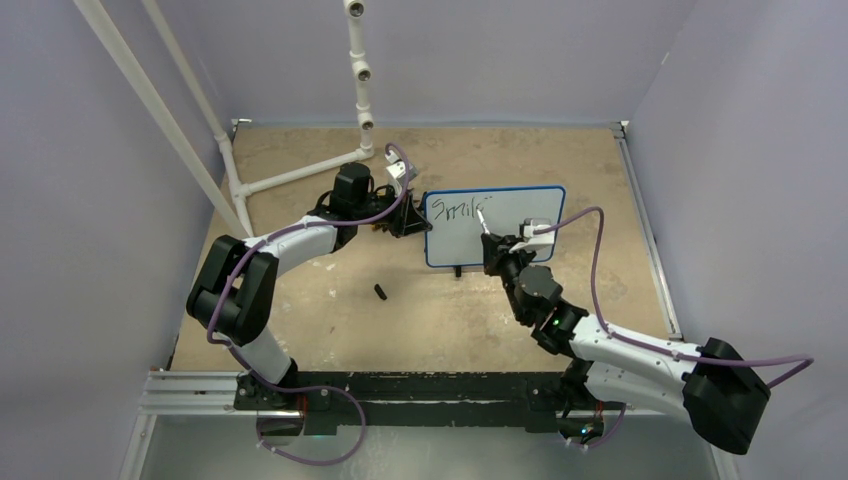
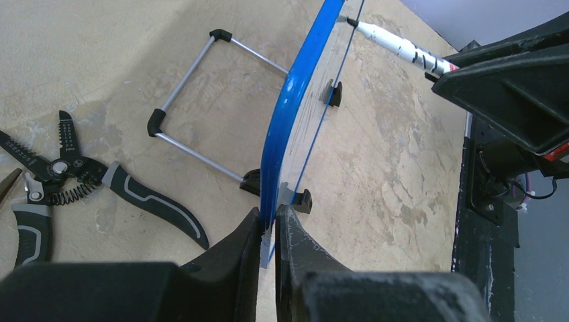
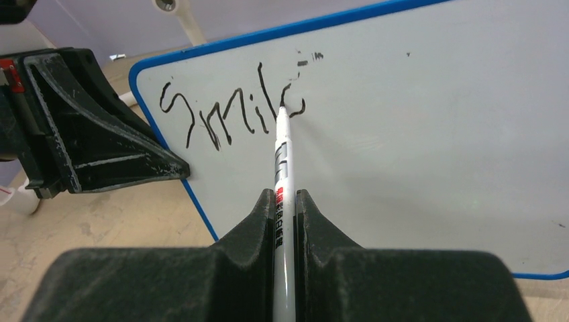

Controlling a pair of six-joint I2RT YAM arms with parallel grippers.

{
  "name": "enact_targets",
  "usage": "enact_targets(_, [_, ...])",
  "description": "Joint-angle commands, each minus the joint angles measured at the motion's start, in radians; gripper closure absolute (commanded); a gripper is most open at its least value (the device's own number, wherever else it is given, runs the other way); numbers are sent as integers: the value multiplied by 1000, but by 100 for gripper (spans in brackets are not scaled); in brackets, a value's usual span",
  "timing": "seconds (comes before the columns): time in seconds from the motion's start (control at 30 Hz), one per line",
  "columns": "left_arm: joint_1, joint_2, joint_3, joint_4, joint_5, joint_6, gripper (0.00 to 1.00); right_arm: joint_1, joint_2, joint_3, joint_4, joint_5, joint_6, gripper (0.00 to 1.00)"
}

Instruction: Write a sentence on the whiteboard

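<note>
The whiteboard (image 1: pixel 520 215) stands upright mid-table, blue-framed, and fills the right wrist view (image 3: pixel 429 134). My left gripper (image 1: pixel 412 222) is shut on its left edge; the left wrist view shows both jaws (image 2: pixel 268 213) pinching the blue frame (image 2: pixel 295 100). The sentence (image 3: pixel 221 114) so reads "Smile" in black at the board's upper left (image 1: pixel 455 212). My right gripper (image 3: pixel 285 196) is shut on a white marker (image 3: pixel 282 154), whose tip touches the board at the last letter. The marker (image 1: pixel 482 220) also shows in the left wrist view (image 2: pixel 402 48).
Black-handled pliers (image 2: pixel 80 181) lie on the table behind the board, beside its wire stand (image 2: pixel 194 100). A small black cap (image 1: pixel 381 292) lies in front of the left arm. White pipe framing (image 1: pixel 300 172) stands at the back left.
</note>
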Motion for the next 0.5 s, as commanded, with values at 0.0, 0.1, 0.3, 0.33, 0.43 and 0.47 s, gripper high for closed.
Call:
enact_targets(0.0, [-6, -17, 33, 5, 2, 15, 100, 6, -24, -18, -38, -5, 64, 100])
enact_targets(0.1, [-6, -17, 33, 5, 2, 15, 100, 7, -38, -27, -55, -3, 80, 100])
enact_targets(0.3, [-6, -19, 31, 5, 2, 15, 100, 8, -43, -29, -79, 18, 93, 100])
enact_targets(0.33, [-6, -19, 32, 5, 2, 15, 100, 8, -43, -25, -86, 26, 93, 100])
enact_targets(0.43, [-6, -20, 31, 5, 2, 15, 100, 8, -45, -14, -102, 63, 94, 100])
enact_targets(0.47, [-6, -20, 31, 6, 2, 14, 100, 8, -47, -12, -106, 73, 94, 100])
